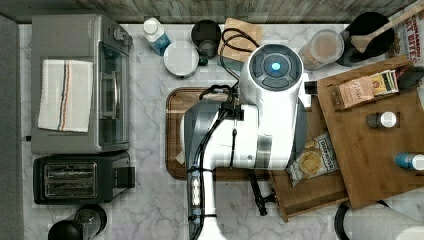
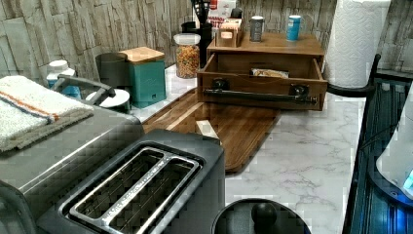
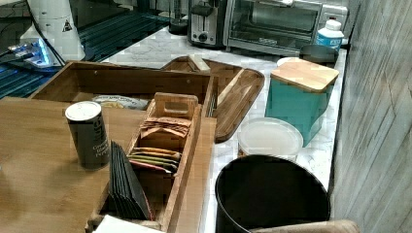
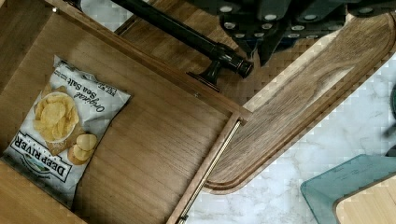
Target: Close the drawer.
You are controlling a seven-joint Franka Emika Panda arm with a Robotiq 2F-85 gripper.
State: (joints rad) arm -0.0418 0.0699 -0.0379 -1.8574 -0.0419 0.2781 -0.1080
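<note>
In the top view the white arm (image 1: 260,125) reaches across the marble counter (image 1: 150,150) and hides much of the scene; the drawer (image 1: 310,192) juts out from under the cabinet top (image 1: 370,155) toward the top view's left, pulled well open, with a chip bag (image 1: 312,161) lying in it and its dark handle bar (image 1: 260,196) on the outer face. The drawer front overhangs the serving tray (image 1: 175,135), which likely sits there simply as the counter's catch-all surface. In the left view the drawer (image 2: 263,87) stands open below the cabinet top (image 2: 272,45), its plank front facing the camera with the handle bar (image 2: 258,95) carried on 2 posts, and its front edge sits just over the far end of the serving tray (image 2: 229,126); a toaster (image 2: 141,190) fills the near corner. In the right view the drawer (image 3: 121,80) shows as an open box beyond the cabinet top (image 3: 34,160), on which a can (image 3: 89,133) and a tea box (image 3: 160,145) stand, so the top must stay level while the drawer slides under it. In the wrist view the hand (image 4: 275,28) hangs just outside the drawer front, near one end of the handle bar (image 4: 187,35), a sensible place from which to push the front inward; whether its fingers are spread or together I cannot tell, since only their dark bases show. The chip bag (image 4: 60,130) lies flat on the drawer floor (image 4: 154,140), low enough, I judge, not to catch on closing.
</note>
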